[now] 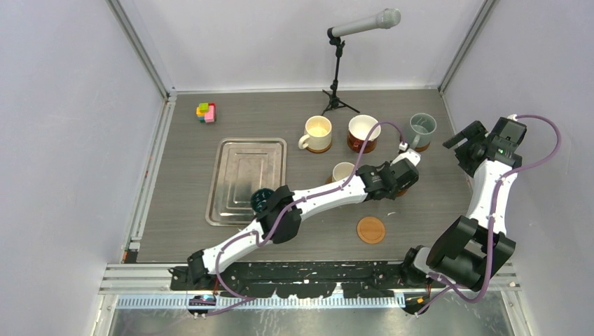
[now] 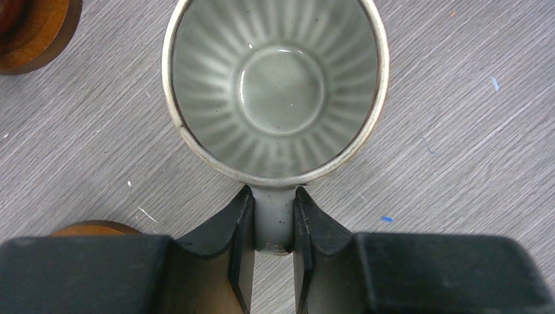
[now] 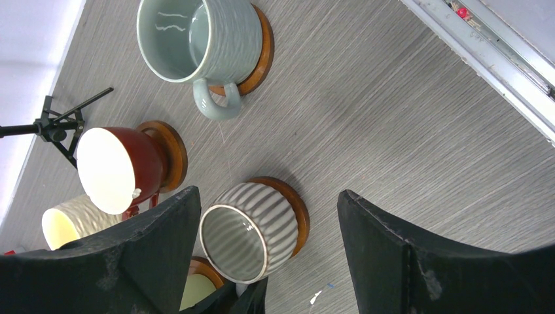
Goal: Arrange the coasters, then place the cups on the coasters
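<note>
Teal cup (image 1: 262,199) is the leftmost task item, at the near right corner of the steel tray (image 1: 245,150). The left arm crosses over it, so only part of the rim shows. I cannot tell whether it stands on the tray or just beside it, and no coaster is visible under it. A toy block (image 1: 206,112) sits far back left, unrelated to the job.

Cream cup (image 1: 316,133) is in the back row on a coaster (image 1: 319,149). Pale green cup (image 1: 342,171) is nearer the arms, with a brown rim peeking out from under it. Red-brown cup (image 1: 363,131) is in the back row on its own disc. One bare coaster (image 1: 370,229) lies alone on the table (image 1: 434,210) near the arm bases, likely kept for the teal one.

Left gripper (image 2: 273,196) has its jaws pinched on the handle of the ribbed cup (image 2: 275,85), one pad on each side. Holding it by the handle keeps the cup upright and the fingers out of the bowl. The right wrist view shows this cup over a disc that sticks out on one side, so the centring looks slightly off. I cannot tell whether the base is fully down or just above it. In the top view the gripper hides the cup altogether.

Grey-blue cup (image 1: 422,127) is back right, seated on a disc with its handle toward the arms. Right gripper (image 3: 267,196) has its jaws wide apart and holds nothing. It is raised at the right side, probably to stay clear of the left arm's placement.
</note>
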`<action>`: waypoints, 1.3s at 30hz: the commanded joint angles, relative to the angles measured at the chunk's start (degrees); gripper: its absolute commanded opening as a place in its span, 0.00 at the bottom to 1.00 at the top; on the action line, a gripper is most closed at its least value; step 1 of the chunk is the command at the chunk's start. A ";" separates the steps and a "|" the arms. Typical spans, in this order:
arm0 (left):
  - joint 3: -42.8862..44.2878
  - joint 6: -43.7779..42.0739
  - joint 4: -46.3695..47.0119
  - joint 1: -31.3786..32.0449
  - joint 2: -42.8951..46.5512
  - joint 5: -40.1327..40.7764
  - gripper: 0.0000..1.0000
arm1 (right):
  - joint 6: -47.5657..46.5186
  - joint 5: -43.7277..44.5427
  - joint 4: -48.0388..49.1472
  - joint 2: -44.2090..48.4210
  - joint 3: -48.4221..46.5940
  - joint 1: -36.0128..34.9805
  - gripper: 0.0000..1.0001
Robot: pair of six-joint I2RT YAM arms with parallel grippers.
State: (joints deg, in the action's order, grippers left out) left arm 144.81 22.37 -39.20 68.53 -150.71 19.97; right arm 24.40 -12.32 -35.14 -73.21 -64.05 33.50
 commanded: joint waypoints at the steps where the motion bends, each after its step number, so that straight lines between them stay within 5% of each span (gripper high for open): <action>1: -0.58 1.07 1.60 0.22 5.56 4.05 0.00 | 0.62 -0.52 1.98 1.93 -0.46 0.25 0.81; 26: -1.77 1.76 1.84 1.60 5.70 1.38 0.07 | 0.93 -0.08 2.00 2.20 -0.33 0.20 0.81; 39: -2.63 1.62 1.82 1.93 7.10 0.11 0.42 | 0.82 -0.12 1.92 2.20 -0.37 0.25 0.81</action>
State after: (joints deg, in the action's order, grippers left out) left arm 141.67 23.55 -39.66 69.76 -148.57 20.97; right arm 24.60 -12.29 -35.14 -72.86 -64.05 33.50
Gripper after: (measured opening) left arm 0.387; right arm 0.808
